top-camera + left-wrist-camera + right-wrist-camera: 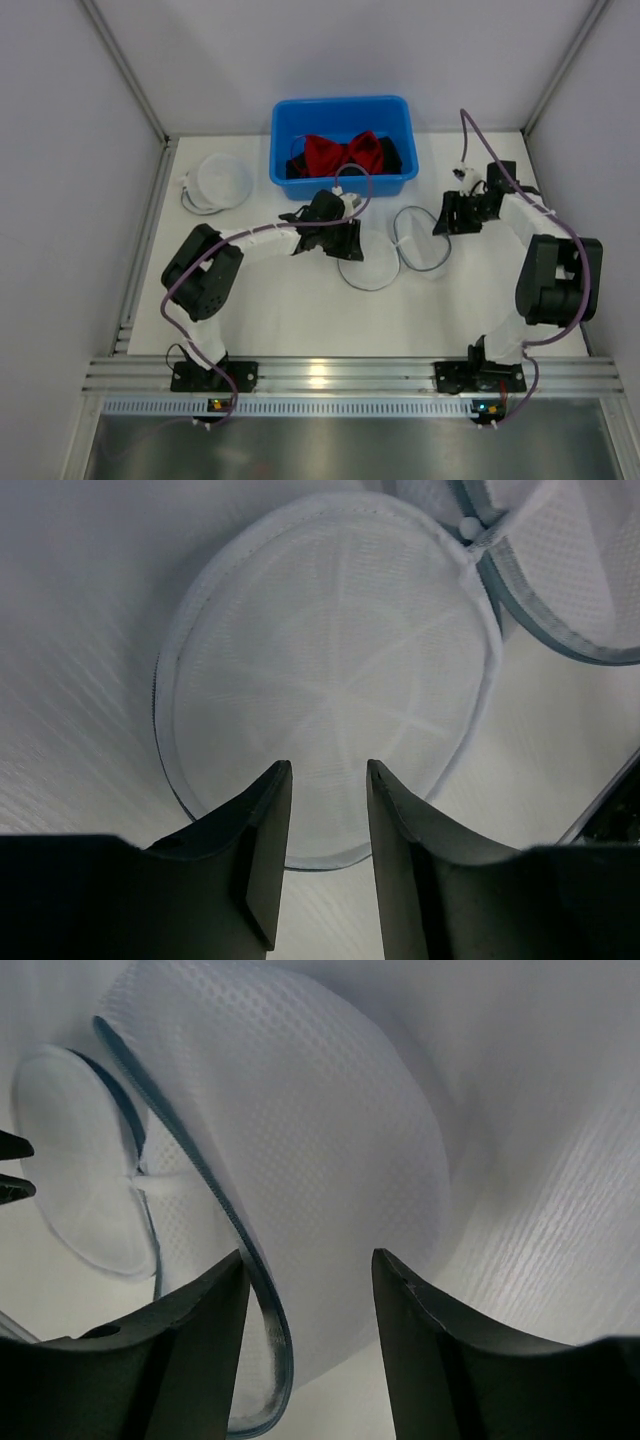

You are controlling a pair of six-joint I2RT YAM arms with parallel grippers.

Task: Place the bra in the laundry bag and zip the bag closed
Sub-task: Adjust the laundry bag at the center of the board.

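Top view, room: pale grey walls (60,150) are closing in the white table (290,310) on three sides, with an aluminium rail (350,375) running along the lower edge
Top view, bra: the red bra (345,153) is lying in the blue bin (340,103) at upper centre, beside a dark garment
Top view, laundry bag: the round mesh laundry bag (372,265) is lying open in two halves at the middle of the table, below the bin
Top view, spare bag: a second round white bag (222,180) is sitting at upper left
Top view, arms: the left gripper (348,245) is hanging over the bag's left half; the right gripper (445,215) is hanging by its right half
Left wrist view: the left gripper (328,770) is holding its jaws apart with nothing between them, over the near rim of the laundry bag (330,660) on the ribbed white table (70,630)
Right wrist view: the right gripper (310,1260) is holding its jaws apart; the grey zip edge (230,1220) of the laundry bag (320,1110) is curving down between them, unpinched
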